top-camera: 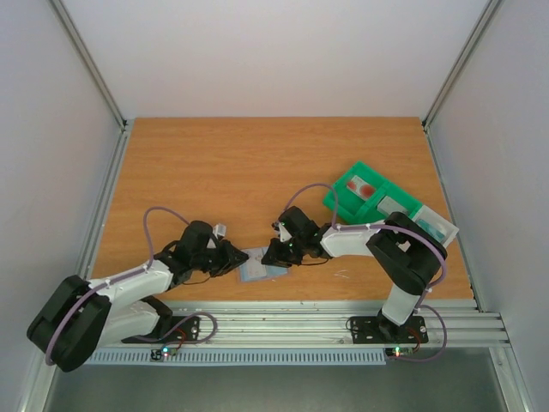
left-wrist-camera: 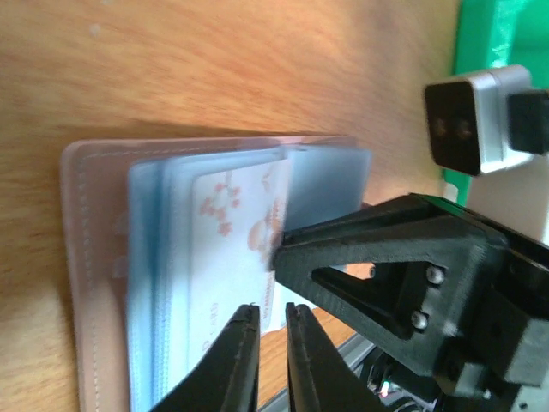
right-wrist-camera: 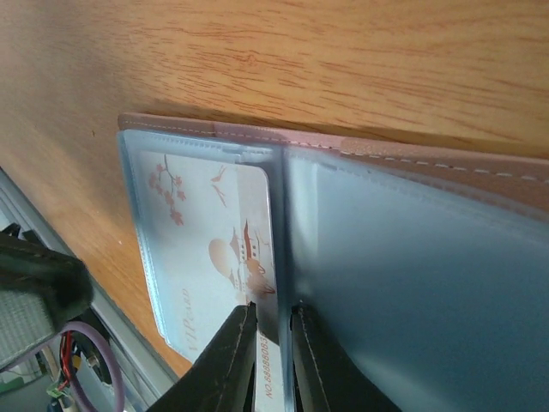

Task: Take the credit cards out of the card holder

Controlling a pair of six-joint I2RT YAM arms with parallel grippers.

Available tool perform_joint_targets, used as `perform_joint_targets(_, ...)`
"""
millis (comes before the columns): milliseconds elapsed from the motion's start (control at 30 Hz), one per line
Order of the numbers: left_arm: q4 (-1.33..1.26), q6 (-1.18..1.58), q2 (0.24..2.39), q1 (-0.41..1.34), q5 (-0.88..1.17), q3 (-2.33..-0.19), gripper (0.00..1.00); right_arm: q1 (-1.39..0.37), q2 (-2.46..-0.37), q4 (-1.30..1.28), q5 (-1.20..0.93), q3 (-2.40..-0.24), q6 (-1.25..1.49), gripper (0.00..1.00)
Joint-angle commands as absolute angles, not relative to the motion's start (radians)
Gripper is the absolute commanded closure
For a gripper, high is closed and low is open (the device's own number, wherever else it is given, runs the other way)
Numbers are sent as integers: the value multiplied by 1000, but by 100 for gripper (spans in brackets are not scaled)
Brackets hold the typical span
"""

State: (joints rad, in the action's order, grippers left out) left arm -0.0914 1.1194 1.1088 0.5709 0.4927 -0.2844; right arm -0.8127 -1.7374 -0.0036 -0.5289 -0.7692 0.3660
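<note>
Pinching the edge of the pale floral credit card (right-wrist-camera: 206,232), right gripper (right-wrist-camera: 273,313) nearly closed; left gripper (left-wrist-camera: 273,313) barely parted at the card holder (left-wrist-camera: 94,257) between them, grip unclear.

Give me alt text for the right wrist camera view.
An open card holder lies on a wooden table, a pale card with red blossoms in its clear sleeve. The right gripper pinches the card's near edge.
</note>
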Motion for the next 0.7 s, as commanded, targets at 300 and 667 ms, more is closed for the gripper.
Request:
perform_joint_targets(300, -153, 1054, 1271, 569, 470, -282, 92, -820, -1727, 18, -519, -741, 360, 85)
perform_joint_targets(667, -117, 1017, 1284, 569, 441, -278, 92, -820, -1732, 63, -535, -731, 368, 90)
